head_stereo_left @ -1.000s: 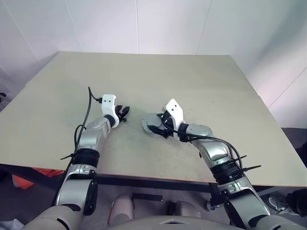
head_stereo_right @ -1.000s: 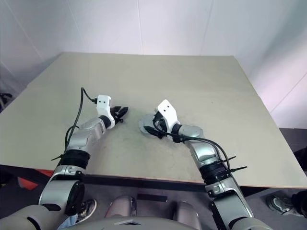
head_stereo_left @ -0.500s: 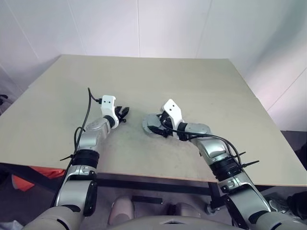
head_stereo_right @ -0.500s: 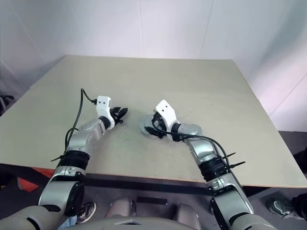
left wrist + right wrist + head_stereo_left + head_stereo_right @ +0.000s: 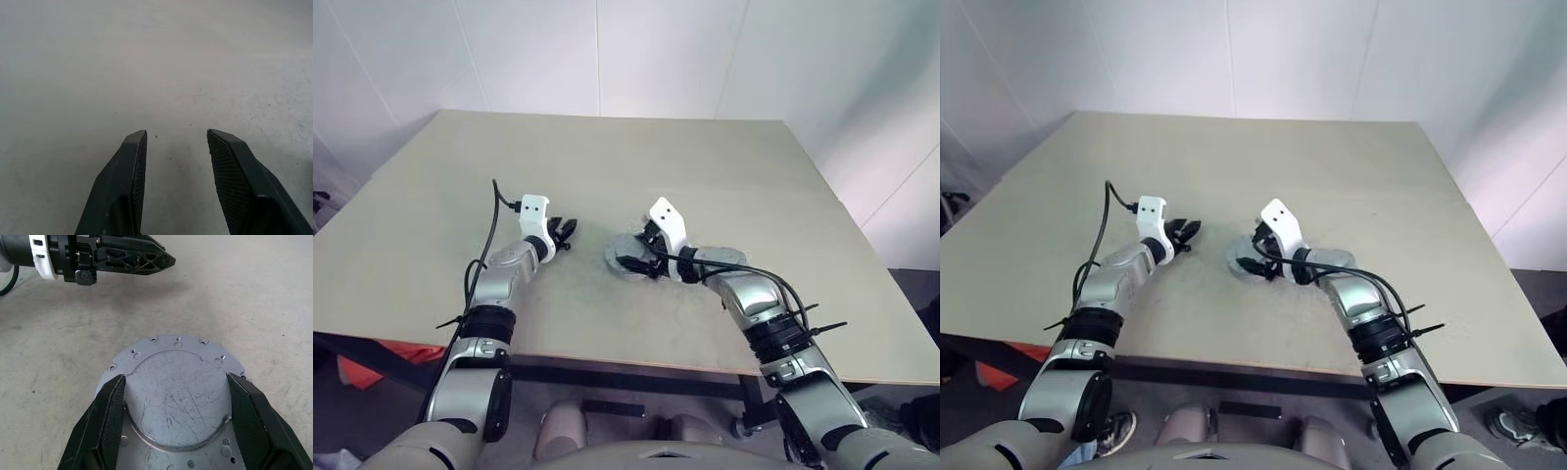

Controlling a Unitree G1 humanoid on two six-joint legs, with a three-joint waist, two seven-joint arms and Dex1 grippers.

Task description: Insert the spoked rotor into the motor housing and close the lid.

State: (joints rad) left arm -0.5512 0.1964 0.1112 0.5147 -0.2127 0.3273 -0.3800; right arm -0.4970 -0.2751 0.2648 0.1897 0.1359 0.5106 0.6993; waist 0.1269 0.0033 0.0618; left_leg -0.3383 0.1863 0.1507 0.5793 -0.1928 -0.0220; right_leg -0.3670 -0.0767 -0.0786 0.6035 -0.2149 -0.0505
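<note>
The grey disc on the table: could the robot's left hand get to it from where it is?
Probably yes. The left hand hangs open over bare table just beside the disc, with nothing between them. But the right hand already straddles the disc with its fingers on both sides, so it would be crowded.

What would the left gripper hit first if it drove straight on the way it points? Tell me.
Probably only the beige table. The left gripper points slightly downward with its black fingers apart and nothing between or ahead of them. The round grey metal lid lies off to its side, out of that line.
</note>
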